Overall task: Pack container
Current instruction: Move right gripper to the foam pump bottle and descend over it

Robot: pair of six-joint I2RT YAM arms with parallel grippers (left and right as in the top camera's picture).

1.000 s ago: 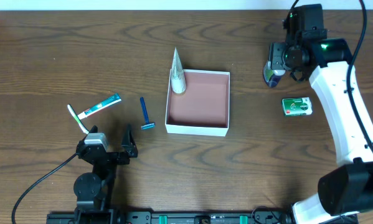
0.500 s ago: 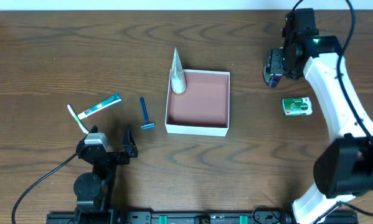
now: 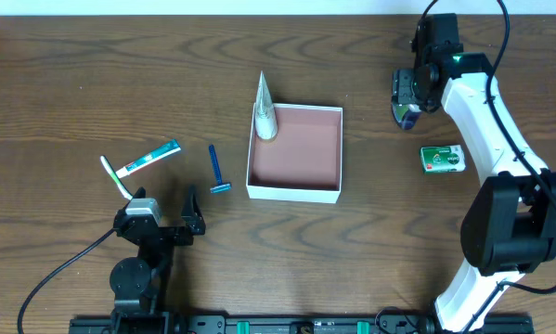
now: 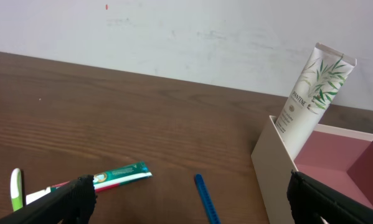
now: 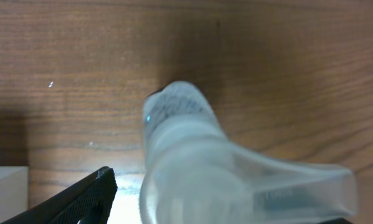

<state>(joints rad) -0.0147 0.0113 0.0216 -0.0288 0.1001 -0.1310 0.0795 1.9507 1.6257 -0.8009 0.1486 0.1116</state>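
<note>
The right arm has swung: its wrist now sits a little farther back and to the left than a second ago, and the white forearm runs in a straighter line from the base at the near right. Everything lying on the table has kept its place.

The right gripper (image 3: 407, 104) hangs over a small bottle (image 3: 407, 118) with a purple-blue end at the far right of the table. In the right wrist view the bottle fills the middle as a pale, blurred shape. The one black finger (image 5: 80, 199) seen there stands clear of the bottle's left side with bare wood between them, so the jaws are spread and not pinching it.

The container (image 3: 294, 193) lies near the middle of the table, left of and nearer than the right gripper, well apart from it. A white tube (image 3: 264, 109) leans in its far left corner, its crimped end sticking out past the rim. The rest of the reddish-brown inside is bare.

The left gripper (image 4: 192, 190) rests at the near left, jaws spread wide with nothing between them. The container is ahead of it and to the right, apart from both fingers. A blue razor (image 3: 218, 169) lies just left of the container, then a small green toothpaste tube (image 3: 149, 159) and a toothbrush (image 3: 115, 176) farther left. A green packet (image 3: 443, 159) lies near the right arm.
</note>
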